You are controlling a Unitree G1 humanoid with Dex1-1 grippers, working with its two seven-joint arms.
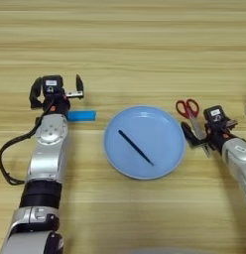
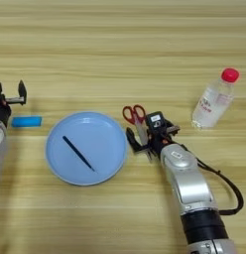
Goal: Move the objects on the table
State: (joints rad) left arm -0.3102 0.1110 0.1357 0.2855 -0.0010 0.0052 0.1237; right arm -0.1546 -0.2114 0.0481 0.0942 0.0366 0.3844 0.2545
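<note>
The table [image 1: 145, 49] was covered by light wood grain. A round light-blue plate [image 1: 164, 154] was set at its middle, with the black stick [image 1: 135, 147] laid on it. A clear bottle [image 2: 215, 99] was stood far right. The left gripper [image 1: 56, 94] was held spread above the blue block [image 1: 81, 116]. The right gripper [image 2: 149, 135] was placed around the scissors [image 2: 137, 119], its jaws spread apart.

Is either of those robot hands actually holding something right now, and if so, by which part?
The right gripper straddles the scissors at the blades, just below the red handles; it is open and does not grip them. The left gripper is open and holds nothing, above the blue block.
</note>
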